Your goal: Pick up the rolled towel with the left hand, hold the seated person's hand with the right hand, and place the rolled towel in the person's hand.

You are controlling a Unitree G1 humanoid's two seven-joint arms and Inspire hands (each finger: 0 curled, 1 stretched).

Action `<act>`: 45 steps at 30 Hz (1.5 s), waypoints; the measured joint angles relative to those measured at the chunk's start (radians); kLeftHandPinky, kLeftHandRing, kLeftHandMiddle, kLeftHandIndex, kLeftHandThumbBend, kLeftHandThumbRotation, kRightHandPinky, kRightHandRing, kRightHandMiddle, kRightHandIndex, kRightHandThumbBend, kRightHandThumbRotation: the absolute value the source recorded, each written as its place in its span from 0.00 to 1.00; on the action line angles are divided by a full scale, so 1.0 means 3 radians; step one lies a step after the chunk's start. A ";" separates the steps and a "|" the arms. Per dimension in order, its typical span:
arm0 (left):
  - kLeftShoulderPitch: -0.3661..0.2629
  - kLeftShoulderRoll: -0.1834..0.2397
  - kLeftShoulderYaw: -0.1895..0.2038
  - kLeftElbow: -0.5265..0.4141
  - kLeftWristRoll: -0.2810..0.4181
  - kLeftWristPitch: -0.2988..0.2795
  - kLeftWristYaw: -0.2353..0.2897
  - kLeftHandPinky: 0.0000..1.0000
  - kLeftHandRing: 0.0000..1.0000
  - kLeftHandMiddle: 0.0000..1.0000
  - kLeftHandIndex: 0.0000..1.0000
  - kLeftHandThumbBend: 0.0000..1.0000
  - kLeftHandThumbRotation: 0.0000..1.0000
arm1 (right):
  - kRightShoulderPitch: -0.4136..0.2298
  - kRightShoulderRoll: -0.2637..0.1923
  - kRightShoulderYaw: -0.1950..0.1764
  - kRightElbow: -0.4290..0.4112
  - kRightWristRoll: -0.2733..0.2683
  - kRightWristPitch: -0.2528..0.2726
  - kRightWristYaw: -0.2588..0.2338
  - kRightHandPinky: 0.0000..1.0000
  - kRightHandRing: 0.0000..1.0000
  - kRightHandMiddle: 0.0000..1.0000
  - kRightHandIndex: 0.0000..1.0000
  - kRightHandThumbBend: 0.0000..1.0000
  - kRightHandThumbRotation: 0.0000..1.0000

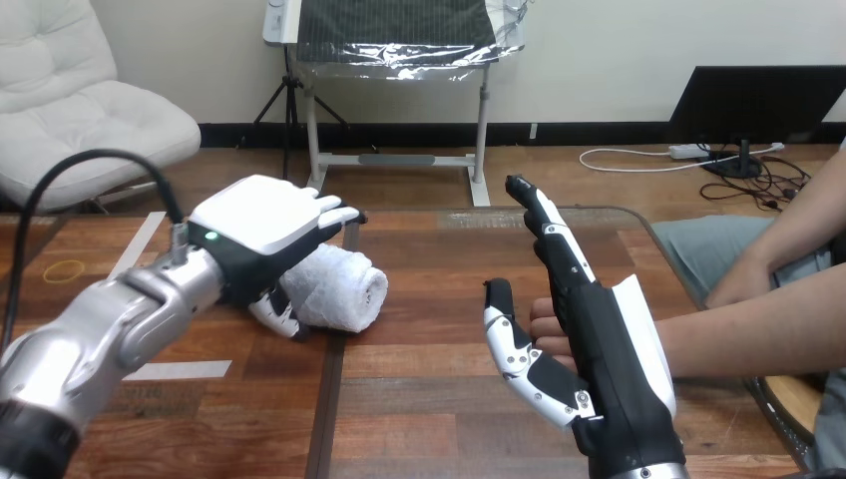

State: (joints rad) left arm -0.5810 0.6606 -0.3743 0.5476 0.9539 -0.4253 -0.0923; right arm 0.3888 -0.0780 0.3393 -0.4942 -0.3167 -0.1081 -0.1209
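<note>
Risks:
- The left hand (261,238) sits at the left end of the rolled towel (344,287), not its middle. If you lift from there, the free right end may droop or unroll.
- The grip isn't closed yet: upper fingers (334,213) stretch out above the towel and the thumb is at the near side. The towel could slip out on the way across.
- The right hand (597,344) is spread, fingers straight and pointing far, thumb apart. It clamps nothing. The person's hand (551,334) shows just beside its palm, fingertips between thumb and palm. You cannot tell if they touch. If you close too fast you may pinch the fingers, and if you don't close at all the hand has no support for the hand-off.

The towel:
- White, soft and nubbly, rolled into a thick short cylinder.
- It lies on the table (419,399), left of centre, well apart from the person's hand.
- The roll looks tight and tidy for now.
</note>
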 measured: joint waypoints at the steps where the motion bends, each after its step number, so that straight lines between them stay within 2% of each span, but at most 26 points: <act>1: -0.0031 -0.0013 -0.0019 0.0036 0.0003 0.0000 0.0009 0.92 0.92 0.93 0.91 0.88 0.16 | 0.0000 0.0000 -0.0001 0.0000 0.0000 0.0001 0.0000 1.00 1.00 1.00 0.95 0.00 0.00; 11: -0.0302 -0.0160 -0.0181 0.0370 0.0029 0.0006 0.0092 0.89 0.89 0.91 0.89 0.85 0.12 | 0.0000 0.0001 -0.0006 0.0000 0.0001 0.0006 0.0008 1.00 1.00 1.00 0.95 0.00 0.00; 24: -0.0587 -0.0350 -0.0422 0.0801 0.0140 0.0027 0.0303 0.85 0.86 0.89 0.86 0.84 0.09 | -0.0001 0.0001 -0.0006 0.0000 -0.0001 0.0008 0.0021 1.00 1.00 1.00 0.95 0.00 0.00; 33: -0.0673 -0.0455 -0.0551 0.1079 0.0141 0.0039 0.0416 0.84 0.85 0.87 0.85 0.85 0.10 | -0.0001 0.0000 -0.0015 0.0000 0.0000 0.0007 0.0021 1.00 1.00 1.00 0.95 0.00 0.00; 45: -0.0687 -0.0544 -0.0663 0.1328 0.0136 0.0090 0.0484 0.83 0.84 0.87 0.85 0.84 0.14 | 0.0002 -0.0001 -0.0031 -0.0002 -0.0002 0.0007 0.0023 0.99 1.00 1.00 0.95 0.00 0.00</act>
State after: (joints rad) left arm -0.7872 0.4975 -0.5730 0.9459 0.9948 -0.3985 0.0530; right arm 0.3893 -0.0783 0.3299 -0.4946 -0.3173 -0.1059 -0.1141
